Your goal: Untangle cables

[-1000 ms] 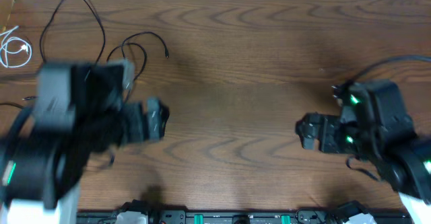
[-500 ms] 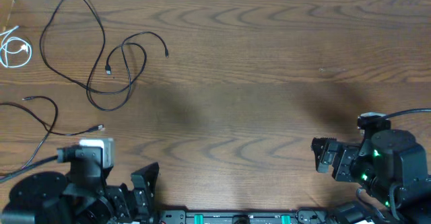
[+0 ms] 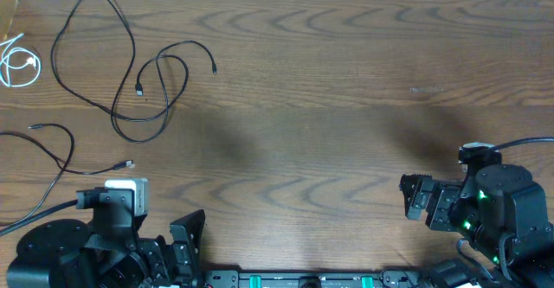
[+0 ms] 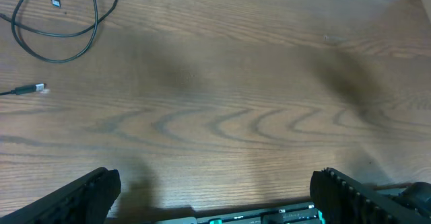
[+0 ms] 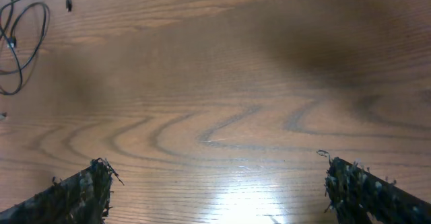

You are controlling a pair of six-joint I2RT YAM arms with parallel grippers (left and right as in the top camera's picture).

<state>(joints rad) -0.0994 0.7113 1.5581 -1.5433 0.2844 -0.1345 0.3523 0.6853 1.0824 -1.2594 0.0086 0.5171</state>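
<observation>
In the overhead view a long black cable (image 3: 138, 139) lies in loose loops at the far left of the table. A second black cable (image 3: 127, 164) curves below it toward the left edge. A short white cable (image 3: 17, 66) is coiled at the far left edge. The three lie apart. My left gripper (image 3: 184, 239) is open and empty at the front left, well short of the cables. My right gripper (image 3: 409, 200) is open and empty at the front right. The left wrist view shows its open gripper (image 4: 215, 197), the long cable's loop (image 4: 60, 29) and the second cable's plug (image 4: 30, 89). The right wrist view shows its open gripper (image 5: 222, 190).
The wooden table (image 3: 329, 106) shows bare wood grain across its middle and right. A black rail with green lights (image 3: 294, 279) runs along the front edge between the arm bases. A thick black lead (image 3: 519, 143) runs to the right arm.
A second ago both arms were out over the table, the left one over the cables. Both have pulled back to the front edge. Nothing has visibly moved in the last half second.
</observation>
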